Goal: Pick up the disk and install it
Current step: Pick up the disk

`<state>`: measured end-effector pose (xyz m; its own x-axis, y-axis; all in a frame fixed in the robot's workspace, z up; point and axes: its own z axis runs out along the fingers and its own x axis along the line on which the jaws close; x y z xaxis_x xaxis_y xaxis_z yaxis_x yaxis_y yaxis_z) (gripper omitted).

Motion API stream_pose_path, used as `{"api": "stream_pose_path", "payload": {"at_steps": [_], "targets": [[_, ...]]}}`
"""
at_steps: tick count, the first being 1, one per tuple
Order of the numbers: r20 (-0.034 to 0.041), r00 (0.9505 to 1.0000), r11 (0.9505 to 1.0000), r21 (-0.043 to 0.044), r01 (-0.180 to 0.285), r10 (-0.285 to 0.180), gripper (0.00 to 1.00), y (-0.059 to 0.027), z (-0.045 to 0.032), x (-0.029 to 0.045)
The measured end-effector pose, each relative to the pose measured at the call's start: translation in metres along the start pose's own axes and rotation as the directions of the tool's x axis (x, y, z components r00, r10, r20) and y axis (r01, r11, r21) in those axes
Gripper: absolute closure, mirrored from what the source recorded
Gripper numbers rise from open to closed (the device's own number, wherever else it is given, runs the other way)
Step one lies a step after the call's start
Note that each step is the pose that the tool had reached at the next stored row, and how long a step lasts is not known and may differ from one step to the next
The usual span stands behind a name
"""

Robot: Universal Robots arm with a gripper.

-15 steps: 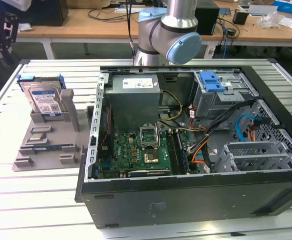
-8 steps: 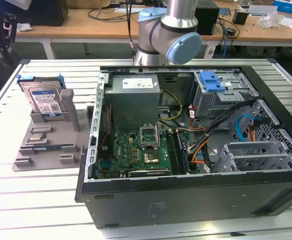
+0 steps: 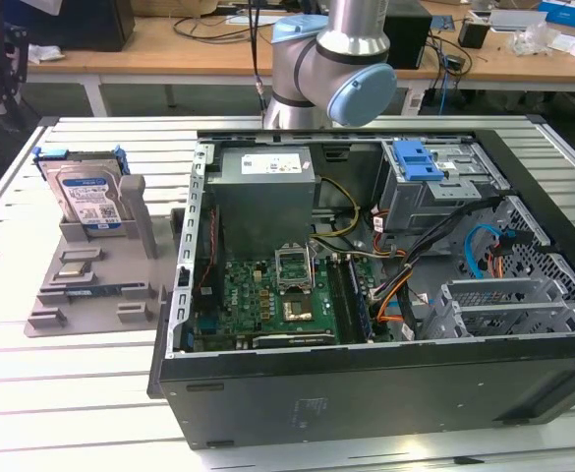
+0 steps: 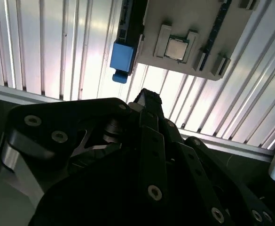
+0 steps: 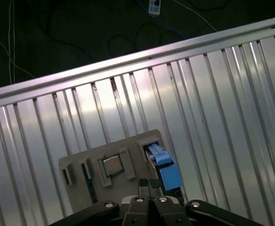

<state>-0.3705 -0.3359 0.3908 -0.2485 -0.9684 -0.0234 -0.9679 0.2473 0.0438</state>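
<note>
So the disk [image 3: 86, 200] stands on edge in a grey holder [image 3: 90, 295], 9 o'clock of the case [image 3: 366, 295]. Hand [image 5: 149, 184] hangs above it, closed and empty. Probably dense, rigid, shock-shy: pinch the flat faces, not the blue rails.

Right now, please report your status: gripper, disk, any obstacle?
Gripper above grey holder. Disk upright in it, untouched, beside open computer case. No obstacle seen between gripper and disk.
</note>
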Motion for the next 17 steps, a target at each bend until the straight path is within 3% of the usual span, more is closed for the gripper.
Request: {"api": "stream_pose_path", "payload": {"at_steps": [5,10,17], "targets": [[-0.0028,0.9978,0.9978,-0.0016,0.066,-0.066,0.89,0.0000,0.0000,0.0000],[-0.0053,0.9921,0.9921,-0.0032,0.125,-0.125,0.89,0.0000,0.0000,0.0000],[-0.0085,0.9784,0.9784,-0.0057,0.207,-0.207,0.89,0.0000,0.0000,0.0000]]}}
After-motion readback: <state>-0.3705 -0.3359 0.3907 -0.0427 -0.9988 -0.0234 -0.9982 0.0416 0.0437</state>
